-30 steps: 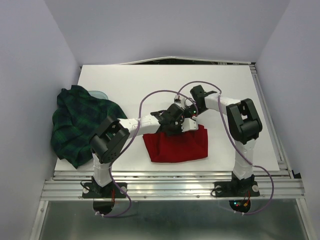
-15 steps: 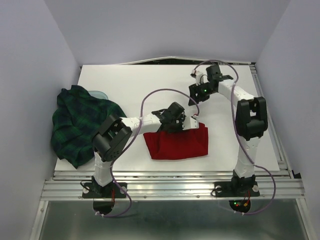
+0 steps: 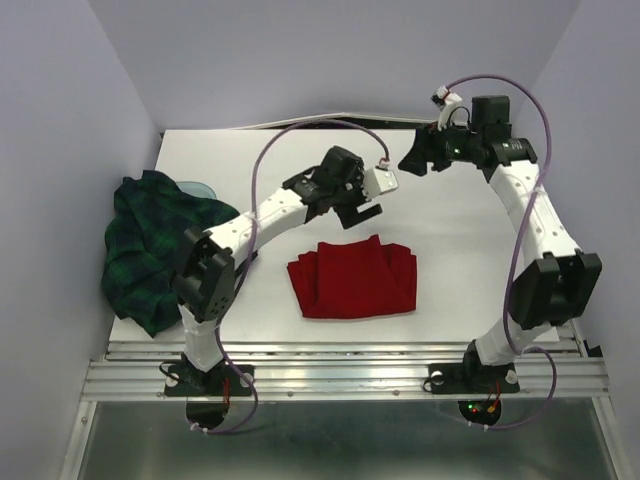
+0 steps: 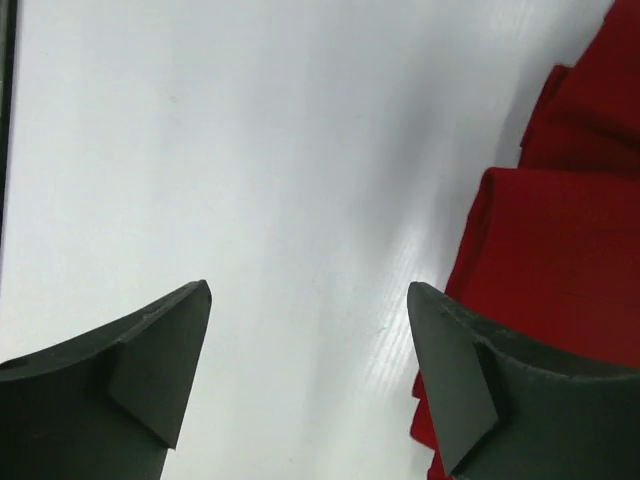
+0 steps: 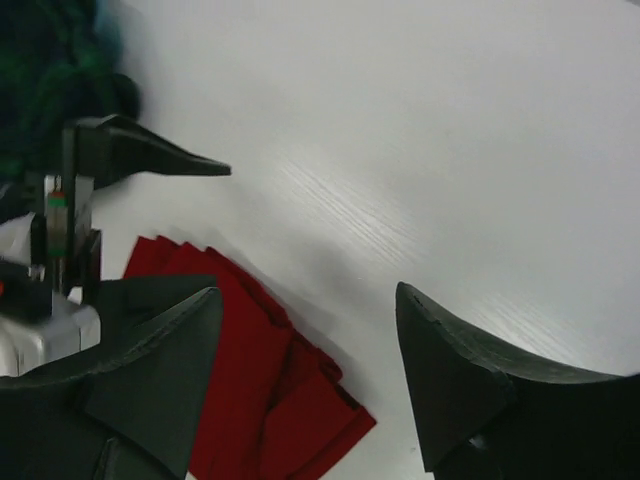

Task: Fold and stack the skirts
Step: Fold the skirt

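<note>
Red skirt (image 3: 353, 279) lies folded into a compact, roughly square packet on the near middle of the white table (image 3: 450, 250), with several layered edges showing along its far side. 1 second ago both arms were bent low over that far edge; now both have lifted clear of the cloth. The left gripper (image 4: 305, 290) hangs above bare table just beyond the packet, jaws spread wide and empty. The right gripper (image 5: 307, 292) has swung up toward the far right of the table, likewise agape with nothing between its fingers.

The release suggests that the red skirt's fold is finished, or close to it, and that about half the job remains. The plaid skirt (image 3: 160, 245), dark green and navy, sits well apart at the table's left edge in a loose, unfolded heap, part of it drooping over the side. It would need folding before the 2 can be stacked.

No bin, tray or basket shows in any view. A pale rounded thing (image 3: 198, 186) peeks from behind the plaid heap, too hidden to identify.
</note>
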Robot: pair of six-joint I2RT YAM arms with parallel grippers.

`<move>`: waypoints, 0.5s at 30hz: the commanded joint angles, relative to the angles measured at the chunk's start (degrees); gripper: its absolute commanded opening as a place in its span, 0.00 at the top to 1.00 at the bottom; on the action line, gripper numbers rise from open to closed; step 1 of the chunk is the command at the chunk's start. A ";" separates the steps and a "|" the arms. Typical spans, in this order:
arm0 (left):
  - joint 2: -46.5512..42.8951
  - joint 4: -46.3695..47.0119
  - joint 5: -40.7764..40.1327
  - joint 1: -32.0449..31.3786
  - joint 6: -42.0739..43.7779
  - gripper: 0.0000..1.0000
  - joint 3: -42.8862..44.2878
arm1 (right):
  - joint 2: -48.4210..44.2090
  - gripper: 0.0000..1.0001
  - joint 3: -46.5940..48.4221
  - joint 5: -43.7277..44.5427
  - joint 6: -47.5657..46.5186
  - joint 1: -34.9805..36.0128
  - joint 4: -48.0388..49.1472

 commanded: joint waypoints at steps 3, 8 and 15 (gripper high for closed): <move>-17.46 -0.05 13.13 6.08 -15.51 0.01 -0.43 | -8.89 0.27 -8.41 -17.16 12.40 0.48 3.44; -30.82 14.18 28.17 11.00 -39.03 0.18 -22.97 | -14.60 0.30 -23.17 -26.67 20.96 4.60 9.95; -35.69 34.93 36.21 11.01 -58.32 0.41 -45.26 | -13.38 0.31 -37.00 -30.02 31.33 12.77 22.78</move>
